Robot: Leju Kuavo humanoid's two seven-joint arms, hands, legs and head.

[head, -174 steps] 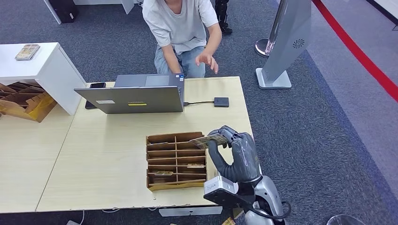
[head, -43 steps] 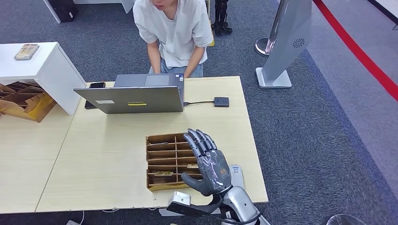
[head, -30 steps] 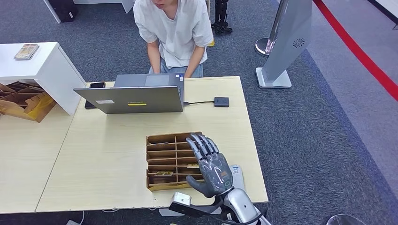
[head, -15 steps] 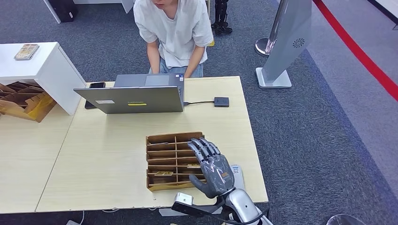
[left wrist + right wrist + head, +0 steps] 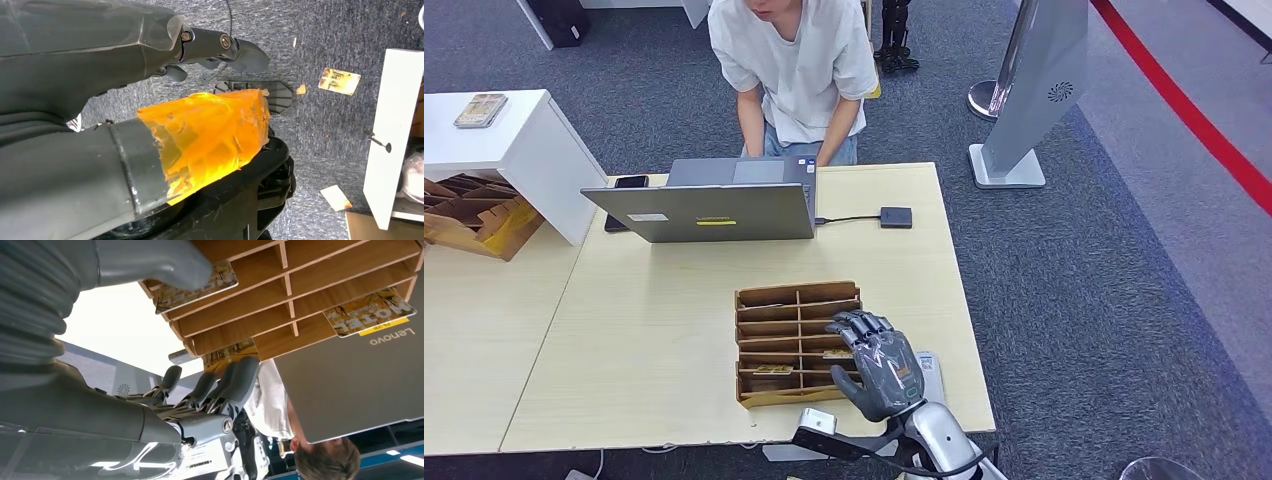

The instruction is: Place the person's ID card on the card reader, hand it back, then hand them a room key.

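Note:
My right hand (image 5: 879, 365) hangs over the near right part of the wooden key-card rack (image 5: 769, 340), fingers bent down toward its slots. In the right wrist view the thumb tip (image 5: 165, 262) lies against a yellow room key card (image 5: 200, 286) that sits in a slot, while the fingers (image 5: 225, 382) stay apart from it. More key cards (image 5: 372, 312) lie in other slots. The black card reader (image 5: 896, 217) sits at the far right of the table. The person (image 5: 794, 60) sits behind the laptop (image 5: 714, 210). My left hand (image 5: 210, 100) hangs over the floor, holding nothing.
A small white card-like item (image 5: 930, 366) lies on the table just right of my hand. A phone (image 5: 631, 182) lies left of the laptop. A white side table (image 5: 514, 150) and a second rack (image 5: 469, 215) stand at the left. Loose cards (image 5: 340, 81) lie on the carpet.
My right hand has drawn back toward the table's near edge and curled its fingers down over the rack. The card it held up 5.8 s ago is out of it.

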